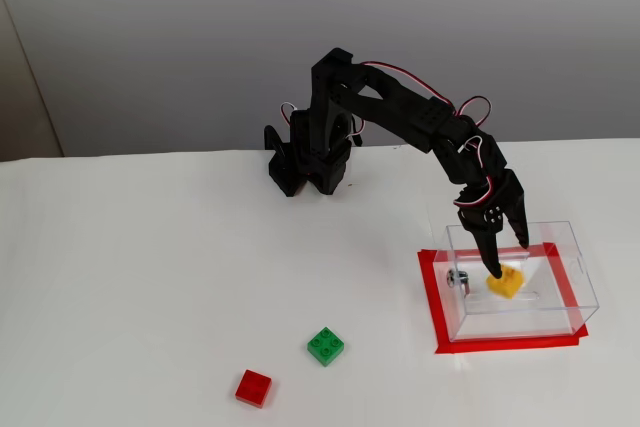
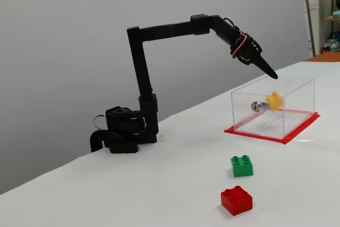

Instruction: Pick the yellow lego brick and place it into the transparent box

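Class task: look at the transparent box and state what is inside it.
Inside the transparent box is the yellow lego brick, tilted. The hand reaches in from above; whether it grips the brick is unclear. A small metal fitting sits on one wall.

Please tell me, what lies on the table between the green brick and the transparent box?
Nothing lies there. In both fixed views the table between the green brick and the transparent box is bare white surface, up to the red tape bordering the box.
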Action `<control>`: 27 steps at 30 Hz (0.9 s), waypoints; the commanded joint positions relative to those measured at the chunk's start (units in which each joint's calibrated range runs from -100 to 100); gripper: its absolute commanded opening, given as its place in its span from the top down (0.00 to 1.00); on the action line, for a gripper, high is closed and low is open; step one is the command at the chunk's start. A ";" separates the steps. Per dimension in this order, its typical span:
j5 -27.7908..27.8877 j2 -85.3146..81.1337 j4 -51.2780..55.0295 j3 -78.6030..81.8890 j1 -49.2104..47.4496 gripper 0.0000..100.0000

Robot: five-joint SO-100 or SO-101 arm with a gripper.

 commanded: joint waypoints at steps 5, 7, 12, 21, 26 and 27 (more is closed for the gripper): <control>0.35 -1.12 -0.17 -2.06 0.10 0.69; 0.35 -1.20 -0.26 -2.06 0.10 0.69; 0.40 -1.29 -0.09 -2.51 0.10 0.69; 0.45 -1.37 0.00 -3.06 0.54 0.85; 0.50 -4.26 0.09 -2.97 1.43 0.99; 0.50 -4.85 0.09 -2.88 2.09 0.99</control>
